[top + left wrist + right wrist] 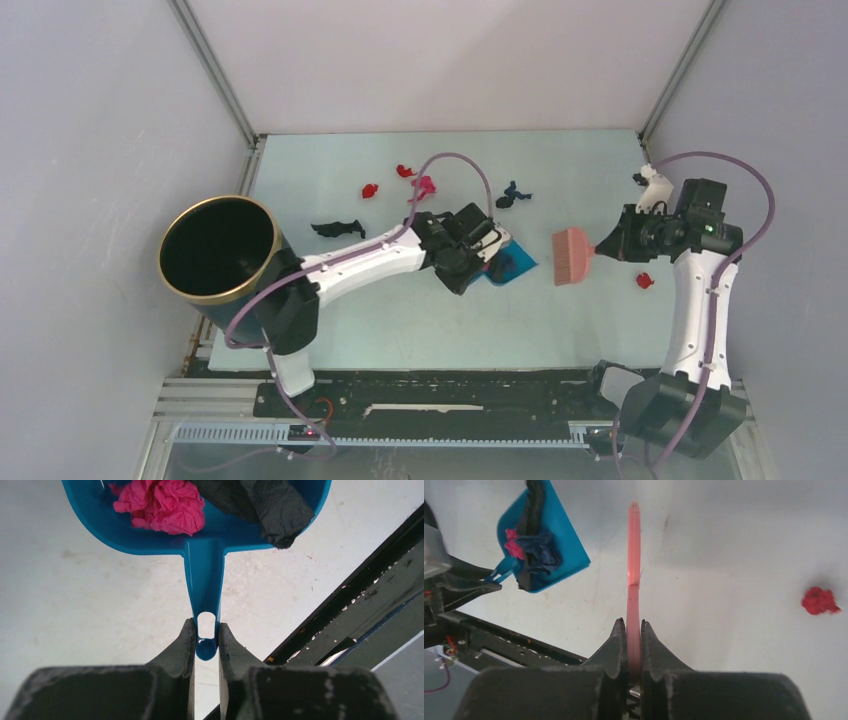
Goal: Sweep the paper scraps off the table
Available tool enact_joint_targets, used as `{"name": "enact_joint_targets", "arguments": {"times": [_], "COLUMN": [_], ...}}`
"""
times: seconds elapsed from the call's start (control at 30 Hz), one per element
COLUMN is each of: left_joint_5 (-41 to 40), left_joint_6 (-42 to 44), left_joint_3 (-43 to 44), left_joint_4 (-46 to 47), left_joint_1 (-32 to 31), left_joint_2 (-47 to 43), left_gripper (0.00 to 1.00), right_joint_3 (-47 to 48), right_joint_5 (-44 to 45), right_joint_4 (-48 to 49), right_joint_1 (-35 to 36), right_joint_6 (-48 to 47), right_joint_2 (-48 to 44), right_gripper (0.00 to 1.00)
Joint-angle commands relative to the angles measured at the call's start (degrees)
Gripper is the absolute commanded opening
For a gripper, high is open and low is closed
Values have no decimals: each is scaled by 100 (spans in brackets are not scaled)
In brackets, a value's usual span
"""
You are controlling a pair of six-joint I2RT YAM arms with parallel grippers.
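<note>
Paper scraps lie on the pale table (400, 320): two red ones (370, 189) (404, 170), a magenta one (425, 184), a dark blue one (512, 192), a black one (338, 229) and a red one (644, 281) beside the right arm. My left gripper (205, 636) is shut on the handle of the blue dustpan (205, 545), which holds a pink scrap (162, 505) and a black scrap (270, 505). My right gripper (634, 626) is shut on the pink brush (634, 555), whose head (572, 256) hangs right of the dustpan (518, 262). That red scrap (820, 600) lies right of the brush.
A black bin with a gold rim (218, 248) stands at the table's left edge by the left arm's base. Grey-white walls bound the table on three sides. A black rail (450, 395) runs along the front edge. A small black piece (638, 179) lies near the right wall.
</note>
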Motion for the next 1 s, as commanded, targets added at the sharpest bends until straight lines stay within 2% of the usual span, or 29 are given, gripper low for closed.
{"name": "enact_joint_targets", "arguments": {"times": [0.0,0.27,0.6,0.97], "left_joint_5": [-828,-1647,-2314,-2269], "left_joint_6": [-440,-1229,-2103,-2613], "left_joint_3": [531,660,60,-196], "left_joint_4": [-675,-1656,-2222,-2279], "left_joint_1": [-3,113,886,2025], "left_joint_2": [-701,-1532,-3065,-4468], "left_gripper": [0,0,0,0], "right_joint_3": [-274,-1075,-1251,-1265], "right_joint_5": [-939,-1097,-579,-269], "right_joint_4": [602,1363,1567,1573], "right_joint_1": [18,330,1018,1466], "right_joint_6": [301,467,427,369], "right_joint_2": [86,203,88,162], "right_gripper": [0,0,0,0]}}
